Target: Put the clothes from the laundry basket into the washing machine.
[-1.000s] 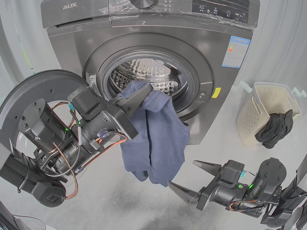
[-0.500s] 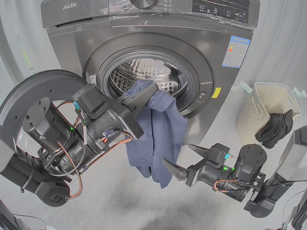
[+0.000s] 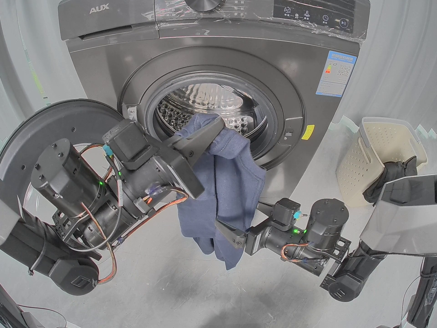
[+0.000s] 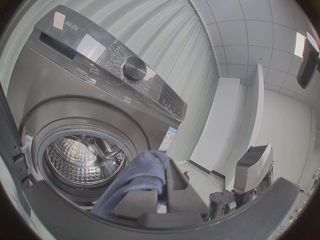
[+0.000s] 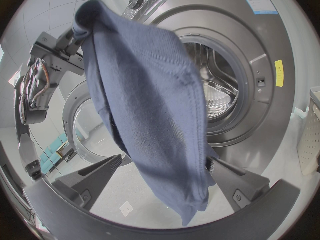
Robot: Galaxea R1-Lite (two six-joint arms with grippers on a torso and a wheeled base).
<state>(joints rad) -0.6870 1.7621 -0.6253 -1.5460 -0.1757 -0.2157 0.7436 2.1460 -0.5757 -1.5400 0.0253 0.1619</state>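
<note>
A blue garment [image 3: 227,183] hangs in front of the open drum [image 3: 205,108] of the grey washing machine [image 3: 136,64]. My left gripper [image 3: 215,127] is shut on its top edge, in front of the lower part of the drum's opening. The left wrist view has the cloth [image 4: 143,170] bunched between that gripper's fingers [image 4: 183,187]. My right gripper [image 3: 237,212] is open lower down, one finger on each side of the garment's hanging lower part [image 5: 160,124]. A cream laundry basket [image 3: 387,142] stands on the floor to the right, with a black garment [image 3: 380,183] draped over its rim.
The washer's round door [image 3: 50,119] is swung open to the left, behind my left arm. Bare grey floor lies below the garment. The basket's side [image 5: 308,140] sits close to my right arm.
My right arm has swung left and down, so its open fingers now straddle the garment's lower part. The left gripper held nearly still with the garment.
</note>
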